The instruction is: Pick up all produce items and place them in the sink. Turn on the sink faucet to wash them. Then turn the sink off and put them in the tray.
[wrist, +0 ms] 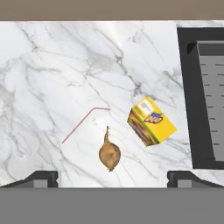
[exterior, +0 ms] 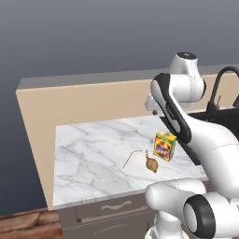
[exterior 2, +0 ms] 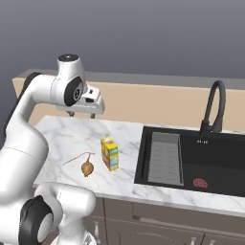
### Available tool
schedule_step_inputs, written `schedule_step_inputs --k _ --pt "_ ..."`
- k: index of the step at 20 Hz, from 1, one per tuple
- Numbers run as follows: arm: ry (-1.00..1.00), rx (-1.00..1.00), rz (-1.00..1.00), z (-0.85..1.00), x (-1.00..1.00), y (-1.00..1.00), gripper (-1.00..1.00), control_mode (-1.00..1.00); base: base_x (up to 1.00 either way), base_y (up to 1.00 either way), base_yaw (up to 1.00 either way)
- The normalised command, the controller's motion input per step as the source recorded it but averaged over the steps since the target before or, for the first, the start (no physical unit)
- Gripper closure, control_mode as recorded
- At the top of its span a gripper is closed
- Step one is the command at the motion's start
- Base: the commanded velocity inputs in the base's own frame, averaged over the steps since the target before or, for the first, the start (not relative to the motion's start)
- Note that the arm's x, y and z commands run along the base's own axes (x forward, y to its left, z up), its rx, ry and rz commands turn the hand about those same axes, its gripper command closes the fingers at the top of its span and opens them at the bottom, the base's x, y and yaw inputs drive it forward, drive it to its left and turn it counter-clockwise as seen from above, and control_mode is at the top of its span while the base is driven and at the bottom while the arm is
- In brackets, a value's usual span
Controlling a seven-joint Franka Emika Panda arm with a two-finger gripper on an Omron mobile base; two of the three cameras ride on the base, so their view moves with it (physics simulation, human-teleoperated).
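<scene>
A small golden-brown bulb (exterior: 151, 164) (exterior 2: 87, 168) (wrist: 109, 155), the one produce item in sight, lies on the marble counter with a long thin bent straw beside it. My gripper (exterior 2: 82, 115) (wrist: 112, 179) hangs well above the counter, looking down on the bulb, open and empty. The black sink (exterior 2: 217, 148) is set into the counter to the right, a red drain (exterior 2: 200, 182) in its floor. The dark gooseneck faucet (exterior 2: 214, 107) (exterior: 223, 88) rises behind it. The tray is out of view.
A yellow printed carton (exterior: 165, 145) (exterior 2: 109, 153) (wrist: 151, 121) stands just right of the bulb, between it and the sink. A grey ribbed insert (exterior 2: 165, 158) (wrist: 212, 100) fills the sink's left side. A tan backsplash (exterior 2: 143, 103) runs behind the counter.
</scene>
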Motion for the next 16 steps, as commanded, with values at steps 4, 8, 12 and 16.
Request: schedule_step_inputs --k 4,8,12,16 --pt "0.00 0.00 0.00 -0.35 -0.10 0.00 -1.00 -1.00 0.00 0.00 0.00" --pt "0.01 -0.02 -0.01 -0.48 -0.38 0.00 -1.00 -1.00 0.00 0.00 0.00" --pt "0.03 -0.01 -0.03 -0.47 -0.49 0.00 -1.00 -1.00 0.00 0.00 0.00" --pt "0.00 0.00 -0.04 -0.42 -0.65 0.00 -1.00 -1.00 0.00 0.00 0.00"
